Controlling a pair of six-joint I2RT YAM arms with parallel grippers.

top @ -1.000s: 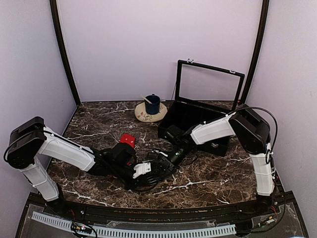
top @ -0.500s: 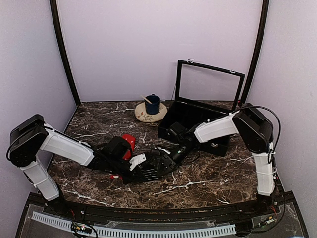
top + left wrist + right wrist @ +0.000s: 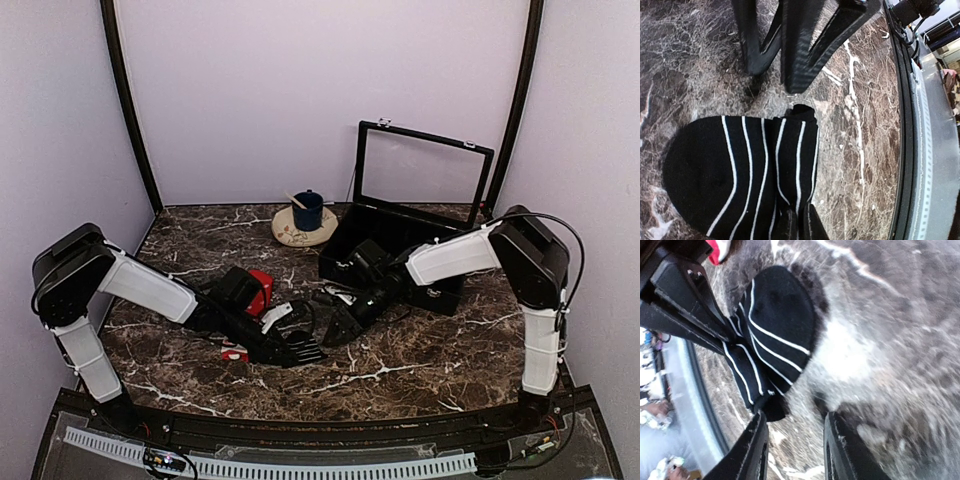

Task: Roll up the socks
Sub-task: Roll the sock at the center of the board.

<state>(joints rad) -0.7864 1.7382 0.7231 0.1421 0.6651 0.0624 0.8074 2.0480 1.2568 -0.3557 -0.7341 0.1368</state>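
The black sock with thin white stripes (image 3: 740, 175) lies bunched on the marble table (image 3: 400, 370). My left gripper (image 3: 799, 222) is shut on its near edge, low over the table in the top view (image 3: 303, 350). My right gripper (image 3: 795, 440) stands open just beside the sock's (image 3: 775, 335) dark tip, which reaches a little way between its fingers (image 3: 752, 450). From above, the right gripper (image 3: 335, 325) sits just right of the left one. The red sock (image 3: 260, 283) shows behind the left wrist, mostly hidden.
A black box (image 3: 395, 255) with its glass lid (image 3: 425, 170) raised stands at the back right, behind the right arm. A blue cup (image 3: 308, 210) rests on a round mat at the back. The table's front rail (image 3: 920, 150) runs close to the left gripper.
The right gripper has opened wider and drawn back a little to the right, off the sock. The left gripper stays shut on the black sock, its forearm shifted a little toward the back and right.
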